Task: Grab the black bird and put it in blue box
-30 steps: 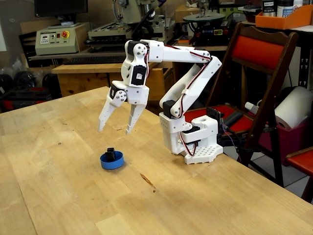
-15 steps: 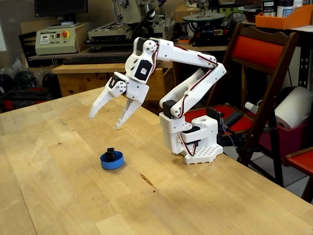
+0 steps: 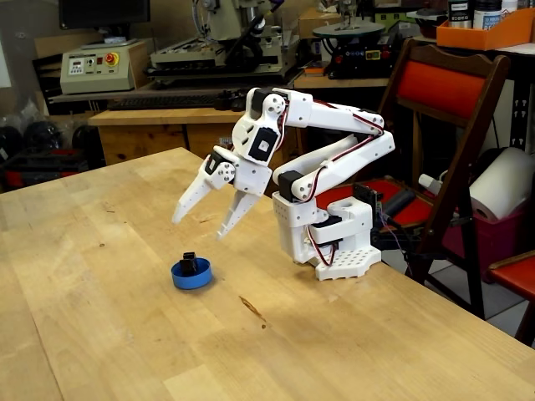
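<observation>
The black bird [image 3: 190, 264] sits inside the blue box [image 3: 191, 275], a small round blue dish on the wooden table [image 3: 100, 317]. My white gripper [image 3: 201, 226] hangs in the air above and slightly right of the dish, fingers spread open and pointing down-left, holding nothing. Its fingertips are well clear of the bird and the dish. The arm is folded back toward its white base [image 3: 334, 242].
The table's right edge runs just past the arm base. A red-seated wooden chair [image 3: 443, 109] stands to the right, beside a paper roll [image 3: 506, 184]. A workbench with machines [image 3: 109, 67] lies behind the table. An orange bin [image 3: 485, 32] sits at the top right.
The open gripper first swung up and leftward, then drew back right and lower toward the base as the arm folded in. The bird stayed in the blue dish.
</observation>
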Motion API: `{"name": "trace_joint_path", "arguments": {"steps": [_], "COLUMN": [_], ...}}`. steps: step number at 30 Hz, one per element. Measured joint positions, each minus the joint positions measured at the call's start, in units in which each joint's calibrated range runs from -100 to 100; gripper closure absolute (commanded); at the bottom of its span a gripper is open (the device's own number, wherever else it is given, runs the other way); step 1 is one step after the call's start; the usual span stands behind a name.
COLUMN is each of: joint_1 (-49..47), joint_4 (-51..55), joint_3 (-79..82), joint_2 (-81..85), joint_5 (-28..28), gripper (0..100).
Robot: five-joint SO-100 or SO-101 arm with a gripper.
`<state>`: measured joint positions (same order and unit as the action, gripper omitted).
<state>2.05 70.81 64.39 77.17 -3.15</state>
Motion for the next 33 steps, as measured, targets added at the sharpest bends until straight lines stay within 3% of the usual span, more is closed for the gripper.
{"name": "trace_joint_path", "arguments": {"steps": [20,33], "joint_1": [0.0,-9.2], "joint_4": [0.0,0.0], "joint_3": [0.5,0.5], "joint_2": [-0.6,-0.6], "joint_5": [0.0,0.0], "gripper": [73,98]}}
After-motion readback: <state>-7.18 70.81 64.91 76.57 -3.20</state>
